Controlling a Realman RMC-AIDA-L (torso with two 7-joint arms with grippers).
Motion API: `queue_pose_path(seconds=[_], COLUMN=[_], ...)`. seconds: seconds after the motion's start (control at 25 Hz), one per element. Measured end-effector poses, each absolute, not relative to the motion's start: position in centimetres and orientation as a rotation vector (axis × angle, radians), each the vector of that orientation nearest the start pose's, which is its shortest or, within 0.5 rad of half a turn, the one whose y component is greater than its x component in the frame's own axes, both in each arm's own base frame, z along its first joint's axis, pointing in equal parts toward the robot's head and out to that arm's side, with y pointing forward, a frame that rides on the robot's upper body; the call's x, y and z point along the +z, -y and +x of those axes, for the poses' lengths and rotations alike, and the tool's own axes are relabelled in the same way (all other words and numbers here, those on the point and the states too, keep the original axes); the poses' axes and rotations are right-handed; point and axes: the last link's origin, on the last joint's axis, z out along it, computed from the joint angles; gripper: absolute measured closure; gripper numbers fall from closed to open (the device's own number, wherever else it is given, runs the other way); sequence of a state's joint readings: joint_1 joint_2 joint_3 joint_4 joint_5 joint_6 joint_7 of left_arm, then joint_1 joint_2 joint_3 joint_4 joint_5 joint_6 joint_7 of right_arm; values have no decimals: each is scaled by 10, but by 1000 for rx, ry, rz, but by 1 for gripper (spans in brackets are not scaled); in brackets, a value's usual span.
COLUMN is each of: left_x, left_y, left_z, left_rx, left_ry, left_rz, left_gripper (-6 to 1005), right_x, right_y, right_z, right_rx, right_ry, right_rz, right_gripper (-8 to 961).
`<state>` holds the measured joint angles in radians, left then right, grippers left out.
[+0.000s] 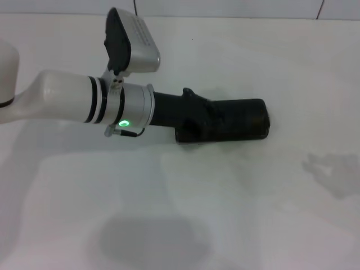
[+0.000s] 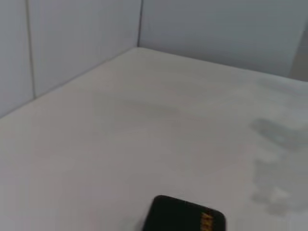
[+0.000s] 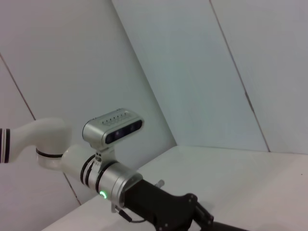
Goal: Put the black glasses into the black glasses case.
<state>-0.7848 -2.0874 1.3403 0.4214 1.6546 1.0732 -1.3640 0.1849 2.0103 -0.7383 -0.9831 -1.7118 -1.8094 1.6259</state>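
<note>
Setting: white table [image 1: 236, 214] backed by pale panelled walls [image 3: 192, 72], seen from the head camera.

Left gripper [image 1: 242, 121]: stretched from the frame's left to its centre, low over the table; its black body merges with the dark shape under it, so whether its fingers are open or closed cannot be told.

Case [image 2: 185, 216]: a black rounded corner with orange lettering shows at the bottom edge of the left wrist view; in the head view the dark block at centre, right of the wrist, appears to be the same case [image 1: 247, 119] beneath or against the gripper. It looks closed, though the arm hides much of it.

Glasses: not visible in any view; they may be inside the case, under the gripper or out of frame. Cannot tell which.

Right gripper: not seen; its wrist camera looks across at the left arm [image 3: 110, 178] from a distance, suggesting it is parked.

Step in hand: judged to be work at the case itself, either closing or opening the lid.

Next move: calls for lifting clear without dragging the case.

Surroundings: faint grey smudge [image 1: 332, 171] at centre right of the head view; a soft shadow [image 1: 152, 239] at lower centre. Nothing stands in the way.
</note>
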Motion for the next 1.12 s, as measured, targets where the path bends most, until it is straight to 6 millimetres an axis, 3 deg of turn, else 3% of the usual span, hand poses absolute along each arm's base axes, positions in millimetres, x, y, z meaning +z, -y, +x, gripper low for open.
queue_pose_path(seconds=[0.24, 0.4, 0.56, 0.72, 0.84, 1.0, 1.12], left_x=[-105, -96, -59, -9, 23, 44, 45], left_y=[-362, -352, -333, -309, -300, -293, -292], left_z=[-189, -172, -148, -148, -156, -176, -183], left_rx=[-388, -529, -809, -1061, -1235, -1272, -1243], left_ry=[369, 271, 131, -41, -85, -25, 3], left_rz=[-2962, -3026, -3045, -2976, -2883, -2860, -2879], left_gripper=[749, 737, 725, 713, 646, 557, 490], right_x=[89, 89, 89, 82, 73, 63, 60], right_y=[-251, -248, -246, -246, -249, -257, -263], right_z=[295, 296, 291, 274, 260, 240, 227], right_rx=[890, 895, 912, 978, 1028, 1100, 1156], right_ry=[-786, -785, -714, -520, -380, -228, -160], right_rz=[-2580, -2586, -2621, -2713, -2767, -2805, -2811], right_gripper=[739, 738, 738, 737, 705, 642, 595])
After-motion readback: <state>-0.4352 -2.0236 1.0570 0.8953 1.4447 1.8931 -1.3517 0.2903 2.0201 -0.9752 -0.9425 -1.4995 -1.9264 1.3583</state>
